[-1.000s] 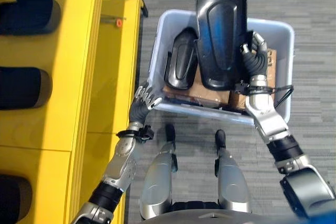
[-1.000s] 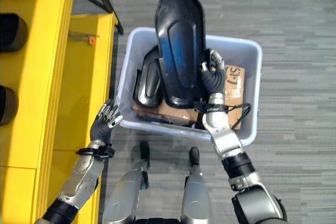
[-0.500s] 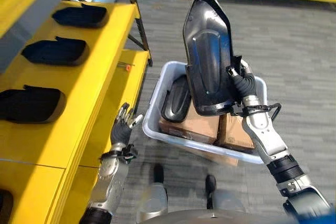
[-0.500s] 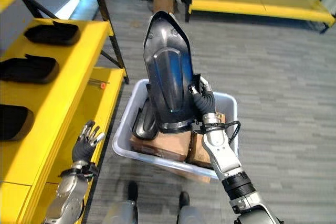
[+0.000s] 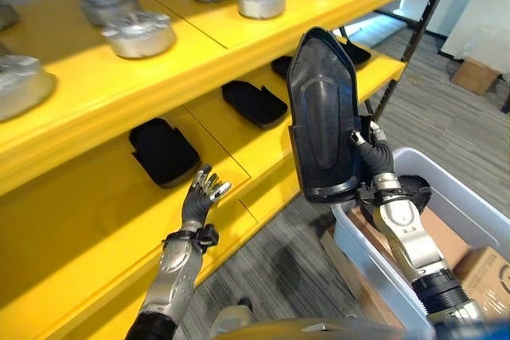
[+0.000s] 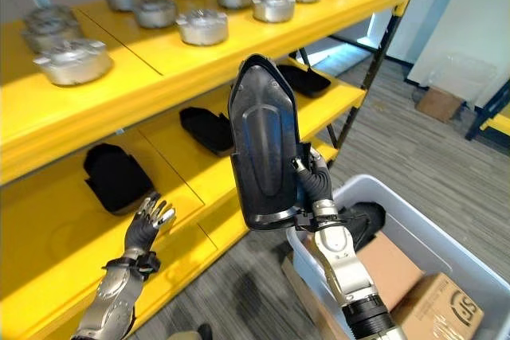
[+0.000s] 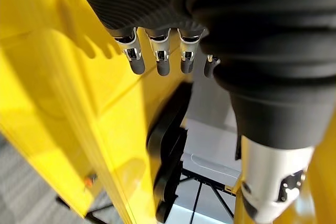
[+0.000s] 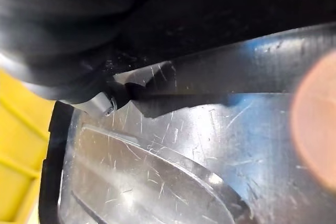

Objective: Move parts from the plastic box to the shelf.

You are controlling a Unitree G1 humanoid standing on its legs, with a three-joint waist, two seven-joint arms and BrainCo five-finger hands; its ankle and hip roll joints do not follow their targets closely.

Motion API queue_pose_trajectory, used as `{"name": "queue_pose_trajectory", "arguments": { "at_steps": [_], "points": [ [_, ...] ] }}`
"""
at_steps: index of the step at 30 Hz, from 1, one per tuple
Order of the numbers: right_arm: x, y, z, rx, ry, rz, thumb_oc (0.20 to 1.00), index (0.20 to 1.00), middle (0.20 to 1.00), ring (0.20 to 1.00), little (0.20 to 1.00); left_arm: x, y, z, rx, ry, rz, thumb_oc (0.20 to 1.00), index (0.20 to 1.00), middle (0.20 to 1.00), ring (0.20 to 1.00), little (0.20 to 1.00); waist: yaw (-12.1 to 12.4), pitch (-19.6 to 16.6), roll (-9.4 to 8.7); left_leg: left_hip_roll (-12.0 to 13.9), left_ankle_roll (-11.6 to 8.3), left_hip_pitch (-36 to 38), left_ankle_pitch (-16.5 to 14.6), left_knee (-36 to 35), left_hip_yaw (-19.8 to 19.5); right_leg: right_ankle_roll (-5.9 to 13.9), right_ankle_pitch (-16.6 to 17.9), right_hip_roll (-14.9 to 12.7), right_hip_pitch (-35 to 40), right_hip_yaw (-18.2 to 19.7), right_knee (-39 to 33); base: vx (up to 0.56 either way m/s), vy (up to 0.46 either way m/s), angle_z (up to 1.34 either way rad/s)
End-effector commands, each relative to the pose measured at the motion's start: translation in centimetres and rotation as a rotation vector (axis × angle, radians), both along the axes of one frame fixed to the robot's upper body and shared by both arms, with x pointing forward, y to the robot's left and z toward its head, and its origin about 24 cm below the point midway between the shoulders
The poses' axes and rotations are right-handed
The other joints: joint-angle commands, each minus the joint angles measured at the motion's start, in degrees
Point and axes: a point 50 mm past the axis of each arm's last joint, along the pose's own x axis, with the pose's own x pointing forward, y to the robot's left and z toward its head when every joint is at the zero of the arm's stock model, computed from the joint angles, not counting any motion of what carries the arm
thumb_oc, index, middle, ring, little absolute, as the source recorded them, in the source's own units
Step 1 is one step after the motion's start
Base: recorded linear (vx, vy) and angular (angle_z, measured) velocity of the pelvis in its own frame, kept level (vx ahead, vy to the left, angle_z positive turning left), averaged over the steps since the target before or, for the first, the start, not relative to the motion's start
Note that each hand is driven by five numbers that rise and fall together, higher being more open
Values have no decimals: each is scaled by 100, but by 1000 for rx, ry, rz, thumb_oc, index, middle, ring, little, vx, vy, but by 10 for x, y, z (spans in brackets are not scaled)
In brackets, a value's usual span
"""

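A long glossy black moulded part [image 5: 323, 121] stands upright in the air, with my right hand [image 5: 373, 158] shut on its right edge. Its scratched surface [image 8: 199, 129] lies close under that hand. The part hangs in front of the yellow shelf [image 5: 239, 161], left of the pale plastic box [image 5: 446, 189]. Another black part [image 6: 362, 219] lies inside the box on brown cartons [image 6: 378, 264]. My left hand [image 5: 199, 197] is open and empty, its fingers [image 7: 157, 61] straight, raised before the middle shelf board.
Four black parts [image 5: 163, 149] [image 5: 253, 103] [image 6: 303, 79] lie on the middle shelf board. Several silver metal castings [image 5: 139, 31] line the upper board. A dark shelf post [image 5: 410, 45] stands at the right end. Grey carpet [image 5: 279, 260] lies below.
The whole view has swung up and left, from the box on the floor to the shelf front. The black part stays in my right hand, now before the shelf.
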Motion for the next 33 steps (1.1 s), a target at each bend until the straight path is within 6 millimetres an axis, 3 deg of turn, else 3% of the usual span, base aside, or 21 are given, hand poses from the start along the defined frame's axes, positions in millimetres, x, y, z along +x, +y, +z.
{"name": "queue_pose_trajectory", "arguments": {
  "at_steps": [1,5,10,11,13,14,15,16,17,18,19,20,21,24,28,33],
  "points": [
    [10,-5,34,-54,-159,3,200,200,200,200,200,7,6,24,72,-132,5,1000,1000,1000,1000,1000,29,-71,-34,645,-274,255,335,-478,-298,572,245,-326,-345,0,358,56,236,5],
    [10,-1,26,-57,-125,16,200,200,200,200,200,5,16,29,94,-153,48,1000,1000,1000,1000,1000,215,-106,-311,282,-129,-33,58,-136,-462,794,674,-611,-143,-79,83,63,169,4],
    [11,2,23,-18,-107,29,200,200,200,200,200,5,19,32,105,-166,57,1000,1000,1000,1000,1000,353,-32,-454,-3,-16,-290,-147,214,-609,918,1011,-797,-7,-104,-102,25,128,31],
    [10,0,23,-10,-104,20,200,200,200,200,200,5,20,33,114,-169,60,1000,1000,1000,1000,1000,402,-26,-475,-201,55,-411,-185,278,-686,964,1198,-914,34,-93,-160,34,324,54],
    [9,2,20,-2,-92,28,200,200,200,200,200,5,24,34,151,-165,61,1000,1000,1000,1000,1000,364,-59,-454,-368,182,-346,-114,19,-798,947,1347,-900,-74,296,-77,27,296,55],
    [9,6,19,2,-87,47,200,200,200,200,200,6,24,34,163,-167,59,1000,1000,1000,1000,1000,163,-53,-377,-407,260,-261,44,-248,-987,767,1141,-379,-348,1395,42,-1,146,24],
    [9,6,19,2,-87,47,200,200,200,200,200,6,24,34,162,-168,59,1000,1000,1000,1000,1000,191,-77,-380,-402,260,-285,72,-269,-956,758,1154,-375,-411,1435,51,-7,193,30],
    [9,7,20,3,-88,65,200,200,200,200,200,8,25,35,166,-173,61,1000,1000,1000,1000,1000,91,-32,-297,-376,312,-228,182,-376,-1006,617,783,189,-689,2014,340,-25,196,41],
    [9,10,21,18,-90,94,200,200,200,200,200,8,27,37,174,-175,65,1000,1000,1000,1000,1000,70,19,-222,-359,384,-159,276,-483,-997,471,257,716,-814,2090,663,-16,190,32],
    [8,10,20,18,-90,94,200,200,200,200,200,7,27,36,174,-174,65,1000,1000,1000,1000,1000,71,21,-222,-356,378,-146,275,-494,-995,464,234,717,-822,2094,691,-25,171,2],
    [7,13,19,17,-86,112,200,200,200,200,200,7,25,36,166,-176,67,1000,1000,1000,1000,1000,18,50,-198,-408,429,-81,330,-556,-1060,298,-160,1208,-877,2184,942,-7,58,-20],
    [7,13,18,17,-85,112,200,200,200,200,200,7,25,36,166,-176,68,1000,1000,1000,1000,1000,15,48,-198,-404,423,-74,326,-563,-1061,291,-176,1210,-881,2183,957,-21,59,-5],
    [7,15,18,22,-83,125,200,200,200,200,200,8,22,35,153,-175,66,1000,1000,1000,1000,1000,-17,26,-237,-464,401,-73,364,-588,-1094,177,-359,1460,-817,2310,653,-10,-40,19],
    [5,17,18,21,-85,152,200,200,200,200,200,5,20,32,133,-166,72,1000,1000,1000,1000,1000,-46,-48,-288,-468,340,-90,369,-552,-1102,174,-343,1553,-575,2551,130,-25,-89,25],
    [1,13,12,28,-64,144,200,200,200,200,200,-1,18,27,102,-144,63,1000,1000,1000,1000,1000,-18,-172,-331,-402,286,-83,359,-514,-1054,164,-305,1516,-311,2423,-260,-14,-146,3],
    [-3,7,10,27,-62,147,200,200,200,200,200,-14,17,17,79,-100,35,1000,1000,1000,1000,1000,21,-202,-336,-251,118,-257,468,-291,-1205,19,-354,1631,-12,2190,-604,-60,-163,13]
  ]
}}
